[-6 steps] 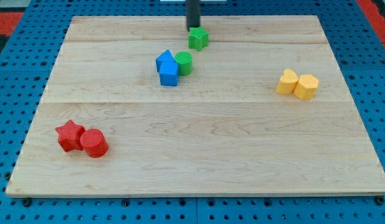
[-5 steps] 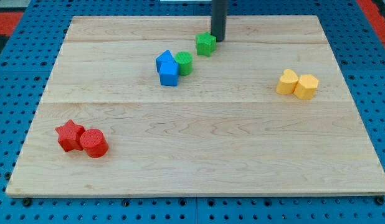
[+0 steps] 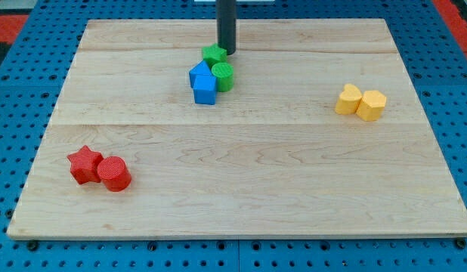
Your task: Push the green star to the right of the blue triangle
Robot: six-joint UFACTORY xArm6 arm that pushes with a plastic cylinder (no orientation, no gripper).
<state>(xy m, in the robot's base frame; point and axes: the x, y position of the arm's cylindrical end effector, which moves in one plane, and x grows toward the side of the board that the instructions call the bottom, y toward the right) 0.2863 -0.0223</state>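
The green star lies near the view's top centre, touching the top of the green cylinder. The blue triangle sits just below-left of the star, with a blue cube-like block against its lower side. My tip stands right against the star's upper right side. The star is above and slightly right of the triangle.
Two yellow blocks sit together at the view's right. A red star and a red cylinder sit together at the lower left. The wooden board lies on a blue pegboard.
The tip swung from the star's top to its right, then moved left. The green star slid left and down, from apart at the upper right to touching the green cylinder.
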